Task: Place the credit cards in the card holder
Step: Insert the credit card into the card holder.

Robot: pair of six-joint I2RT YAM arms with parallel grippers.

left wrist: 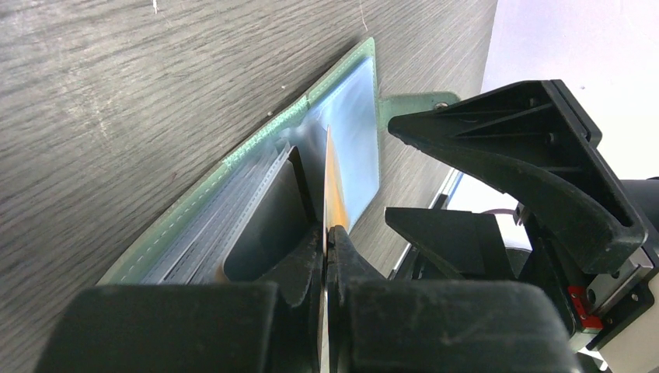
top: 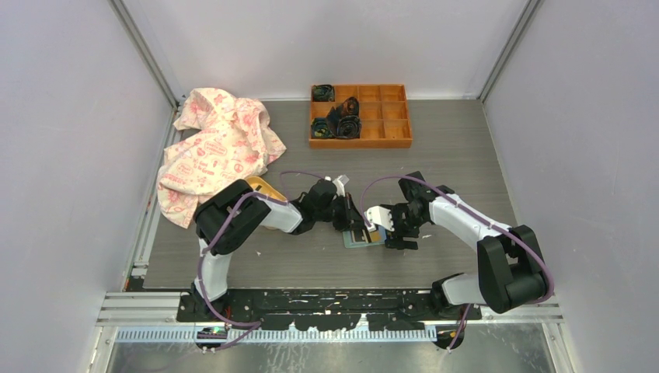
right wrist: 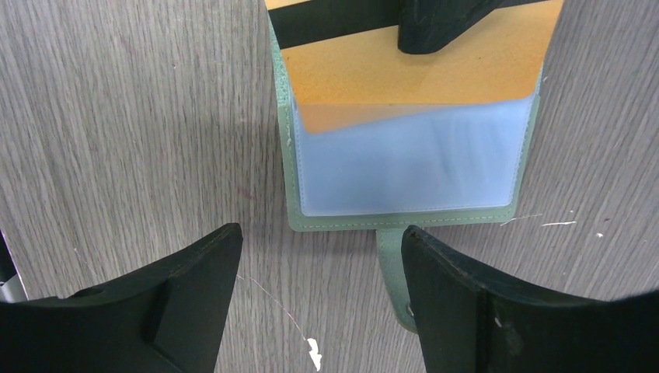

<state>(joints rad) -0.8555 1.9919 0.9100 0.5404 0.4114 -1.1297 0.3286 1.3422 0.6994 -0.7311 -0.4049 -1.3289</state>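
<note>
Orange credit card point(right wrist: 388, 78), black-striped, in left hand point(left wrist: 325, 237); cloth point(top: 217, 144) lettering unreadable.

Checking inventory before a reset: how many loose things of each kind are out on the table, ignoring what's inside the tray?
Patterned cloth: 1
Orange compartment tray: 1
Yellow dish: 1
Card holder: 1
Orange card: 1
Total: 5

This looks like a robot test cell in a lab; plain white panels point(top: 70, 116) close in a grey wood-grain table point(top: 466, 148) on three sides; bare aluminium posts point(top: 145, 50) stand at the corners; a left arm point(top: 233, 217) and a right arm point(top: 466, 221) are bolted to a black rail point(top: 326, 299) at the near edge, purple cables point(top: 299, 173) looping along them.
</note>
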